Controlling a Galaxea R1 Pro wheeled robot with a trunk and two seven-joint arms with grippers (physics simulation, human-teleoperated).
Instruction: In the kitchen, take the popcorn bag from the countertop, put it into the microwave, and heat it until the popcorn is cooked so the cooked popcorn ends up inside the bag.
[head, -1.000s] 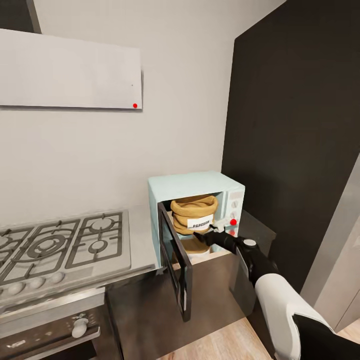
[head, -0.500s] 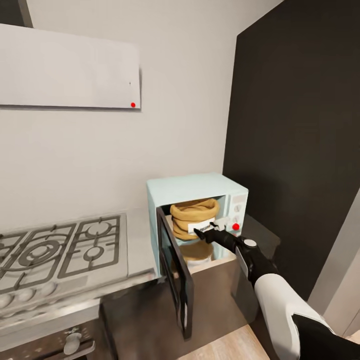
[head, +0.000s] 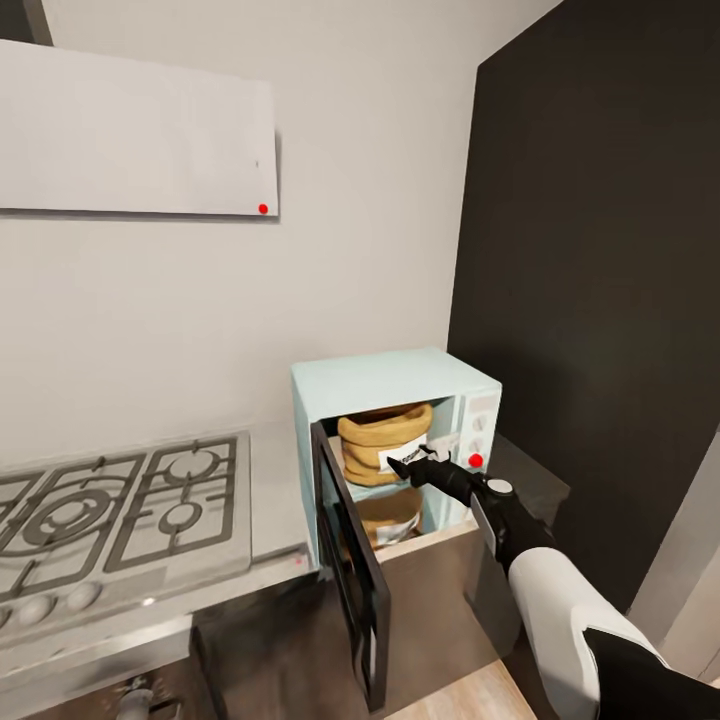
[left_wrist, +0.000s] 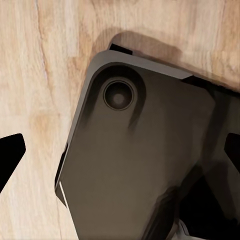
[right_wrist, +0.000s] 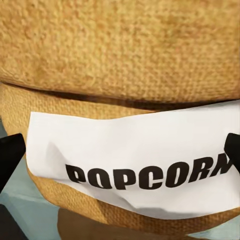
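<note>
Head view: the popcorn bag (head: 385, 443) sits inside the microwave (head: 395, 440), whose door hangs open; the right claw (head: 412, 464) is at its label, directly in front. Right wrist view: claw spread open, bag (right_wrist: 120, 95) dead ahead between the fingertips (right_wrist: 10, 155). Left wrist view: left claw open over the floor (left_wrist: 35, 75).

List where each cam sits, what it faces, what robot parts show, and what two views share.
Head: looks down at the open microwave and hob; right arm and claw reach in.
Left wrist: faces wood floor and a dark robot part; fingertips at edges.
Right wrist: close on the bag; fingertips flank it.
Shared: head and right wrist show the bag's label.
</note>
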